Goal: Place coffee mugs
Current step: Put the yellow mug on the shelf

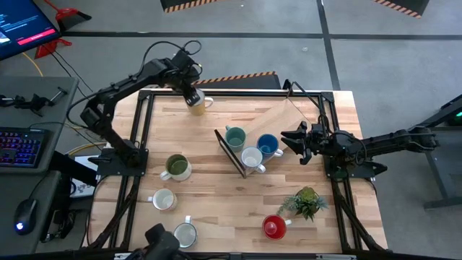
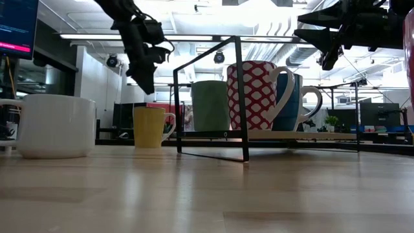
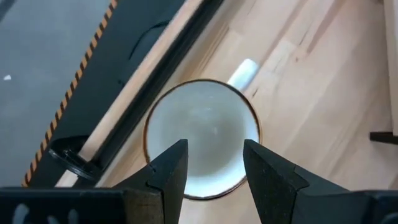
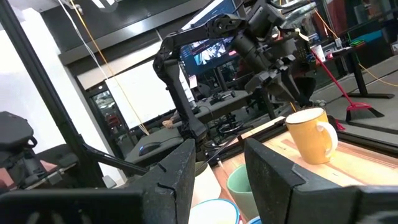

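Note:
A cream-yellow mug (image 1: 197, 104) stands upright on its base at the table's far left; in the left wrist view I look into its pale inside (image 3: 202, 127), handle (image 3: 242, 73) pointing away. My left gripper (image 1: 191, 95) hangs open just above its rim, pointing steeply down, fingers (image 3: 166, 171) apart over the opening. In the low view its tips (image 2: 145, 85) are clear of the mug (image 2: 149, 127). My right gripper (image 1: 294, 141) waits open and raised at the table's right, beside the blue mug (image 1: 268, 145).
A black wire rack (image 1: 229, 153) mid-table carries a teal mug (image 1: 235, 136), the blue mug and a red-and-white patterned mug (image 2: 252, 94). An olive mug (image 1: 175, 167), two white mugs (image 1: 164, 199) (image 1: 185, 233), a red mug (image 1: 274, 227) and a potted plant (image 1: 307, 202) stand nearer.

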Available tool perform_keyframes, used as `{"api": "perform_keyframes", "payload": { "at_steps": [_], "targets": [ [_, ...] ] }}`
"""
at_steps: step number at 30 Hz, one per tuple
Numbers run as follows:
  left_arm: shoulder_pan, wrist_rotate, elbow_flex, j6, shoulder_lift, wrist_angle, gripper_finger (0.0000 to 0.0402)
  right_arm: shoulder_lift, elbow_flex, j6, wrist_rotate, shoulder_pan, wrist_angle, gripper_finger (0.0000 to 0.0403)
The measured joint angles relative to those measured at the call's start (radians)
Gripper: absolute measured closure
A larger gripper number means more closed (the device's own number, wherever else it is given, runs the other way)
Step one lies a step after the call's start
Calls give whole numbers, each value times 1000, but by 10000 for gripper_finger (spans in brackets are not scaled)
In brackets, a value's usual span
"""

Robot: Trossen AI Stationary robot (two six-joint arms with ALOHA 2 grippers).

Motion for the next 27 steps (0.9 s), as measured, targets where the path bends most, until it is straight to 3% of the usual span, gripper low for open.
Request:
{"api": "perform_keyframes", "payload": {
  "at_steps": [27],
  "targets": [
    [-22,37,0,-73,76,-47,257,0,0,3,0,0,-33,279]
  ]
}}
